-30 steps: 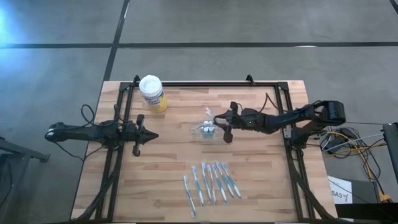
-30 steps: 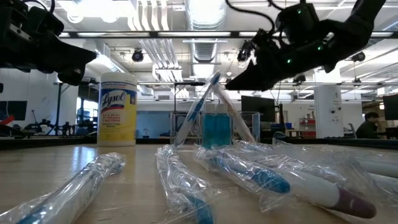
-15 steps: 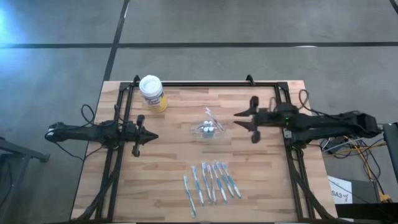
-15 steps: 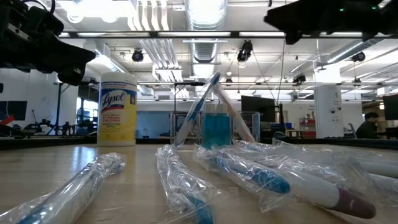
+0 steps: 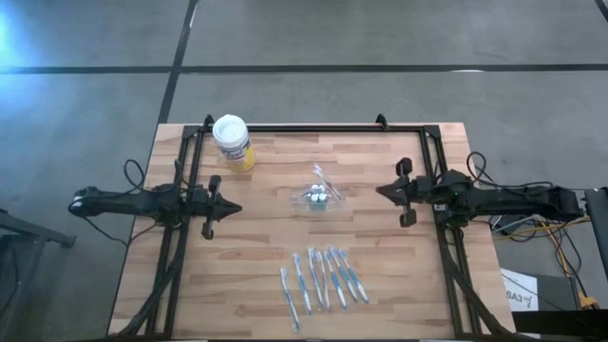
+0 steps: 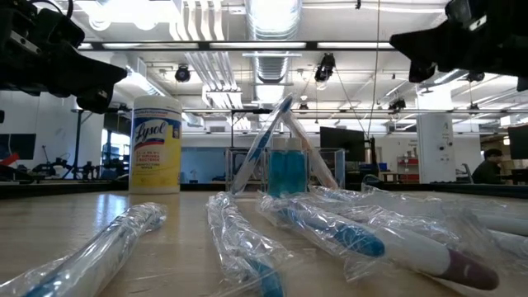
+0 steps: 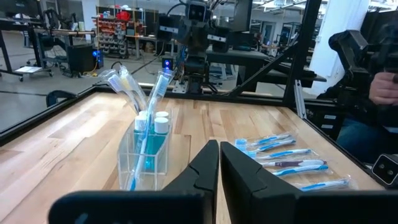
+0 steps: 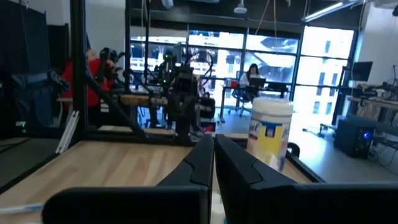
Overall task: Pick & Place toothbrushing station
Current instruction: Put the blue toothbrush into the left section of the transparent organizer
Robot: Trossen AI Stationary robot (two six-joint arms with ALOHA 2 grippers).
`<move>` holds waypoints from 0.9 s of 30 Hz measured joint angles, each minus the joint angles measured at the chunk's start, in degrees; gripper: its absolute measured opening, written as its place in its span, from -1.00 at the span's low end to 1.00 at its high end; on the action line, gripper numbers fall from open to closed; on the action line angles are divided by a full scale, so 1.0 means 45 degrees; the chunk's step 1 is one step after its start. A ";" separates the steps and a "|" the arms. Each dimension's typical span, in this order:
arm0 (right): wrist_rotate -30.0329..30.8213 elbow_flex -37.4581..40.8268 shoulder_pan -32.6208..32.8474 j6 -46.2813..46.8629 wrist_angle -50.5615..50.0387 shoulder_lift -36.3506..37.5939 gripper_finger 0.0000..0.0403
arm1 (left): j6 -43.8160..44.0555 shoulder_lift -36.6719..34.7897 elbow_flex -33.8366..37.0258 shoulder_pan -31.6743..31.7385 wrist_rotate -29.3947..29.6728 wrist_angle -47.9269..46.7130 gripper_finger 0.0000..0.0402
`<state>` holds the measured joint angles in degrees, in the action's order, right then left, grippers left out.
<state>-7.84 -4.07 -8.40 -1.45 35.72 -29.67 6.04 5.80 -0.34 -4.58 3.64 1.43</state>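
- A yellow canister (image 5: 234,142) with a white lid stands upright near the far left corner of the surface (image 5: 266,256); in the low view its label (image 6: 156,140) reads "Lysol".
- The surface is light wood planks with a black frame (image 5: 313,127) along its far edge and sides.
- Grey floor (image 5: 380,38) with dark lines lies beyond it.
- Cables (image 5: 532,223) trail off past the right side.
- In the room behind, a seated person (image 8: 253,76) is at a desk, and a sleeve (image 7: 385,87) shows at one edge of the left wrist view.
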 joint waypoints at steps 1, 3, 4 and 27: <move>0.0005 0.0131 -0.0005 0.0053 -0.0005 0.0097 -0.95 | 0.0000 0.0000 0.0000 0.0000 0.0000 0.0000 -0.90; 0.0007 0.0338 -0.0005 0.0066 0.0033 0.0268 -0.96 | 0.0000 0.0000 0.0000 0.0002 0.0000 0.0000 -0.90; 0.0010 0.0454 -0.0009 0.0063 0.0009 0.0381 -0.96 | 0.0000 0.0000 0.0000 0.0000 0.0000 0.0000 -0.90; 0.0053 0.0082 -0.0017 0.0989 -0.2374 0.0912 -0.96 | -0.0005 0.0000 0.0000 0.0000 0.0000 -0.0082 -0.90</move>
<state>-7.60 -3.70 -8.48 3.00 25.04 -25.56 6.02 5.80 -0.34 -4.58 3.64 1.06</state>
